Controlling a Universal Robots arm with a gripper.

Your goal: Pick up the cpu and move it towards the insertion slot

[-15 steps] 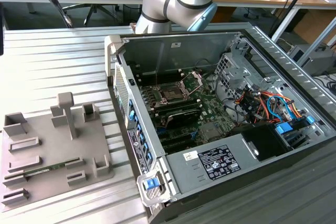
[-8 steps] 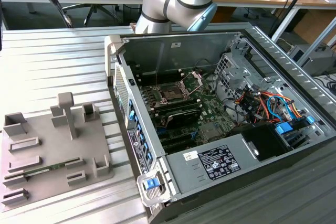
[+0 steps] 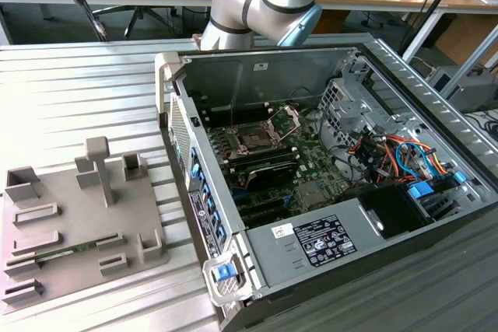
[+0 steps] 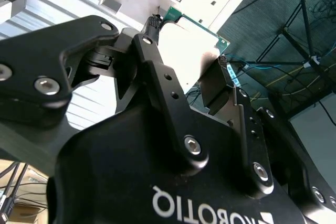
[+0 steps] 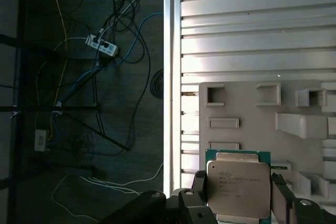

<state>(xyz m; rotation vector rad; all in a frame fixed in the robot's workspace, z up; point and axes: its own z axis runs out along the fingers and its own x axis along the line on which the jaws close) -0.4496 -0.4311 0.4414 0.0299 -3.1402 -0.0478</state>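
Carefully, we are gripping the cpu (image 5: 239, 186) by two opposite edges in the tool (image 5: 238, 181), above the grey tray (image 5: 252, 108), judging a level, steady carry toward the insertion slot (image 3: 255, 139) best.

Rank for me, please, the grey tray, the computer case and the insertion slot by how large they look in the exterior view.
1. computer case, by far the largest.
2. grey tray, clearly smaller than the case.
3. insertion slot, a small square inside the case.
None of these is a close call.
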